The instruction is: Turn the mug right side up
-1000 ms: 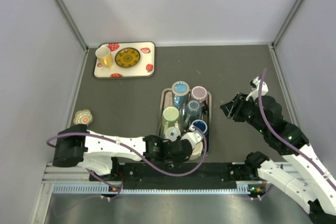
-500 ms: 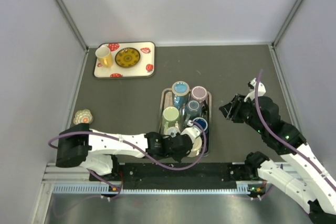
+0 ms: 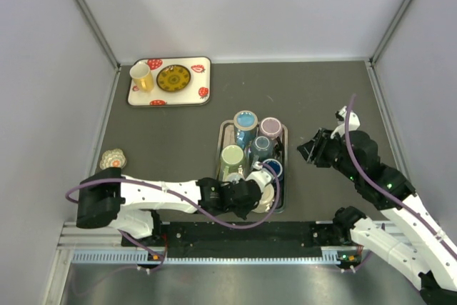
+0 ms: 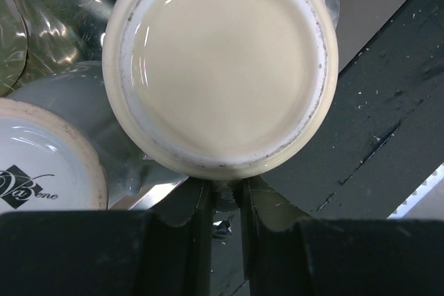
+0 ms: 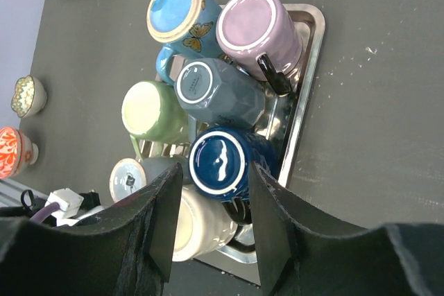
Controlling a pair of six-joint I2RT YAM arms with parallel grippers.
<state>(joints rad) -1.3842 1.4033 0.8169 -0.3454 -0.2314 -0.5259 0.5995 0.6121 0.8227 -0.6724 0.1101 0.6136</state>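
Note:
Several mugs lie upside down, crowded in a metal tray (image 3: 284,133). A cream mug (image 3: 265,191) sits at the tray's near end; its pale base (image 4: 218,67) fills the left wrist view. My left gripper (image 3: 246,196) is nearly shut (image 4: 222,195) on a thin part at the cream mug's edge, seemingly its handle. My right gripper (image 3: 312,149) is open and empty, right of the tray and above the table. In its view (image 5: 215,227) a navy mug (image 5: 222,161) and the cream mug (image 5: 198,223) lie between the fingers.
The tray also holds a blue butterfly mug (image 5: 175,8), a purple mug (image 5: 257,22), a grey mug (image 5: 208,88), a green mug (image 5: 149,109) and a logo-based mug (image 4: 35,164). A strawberry tray (image 3: 169,98) with a yellow cup (image 3: 141,75) stands back left. A small floral bowl (image 3: 112,158) sits left.
My left gripper has shifted slightly at the tray's near end, staying on the cream mug. My right gripper has barely moved.

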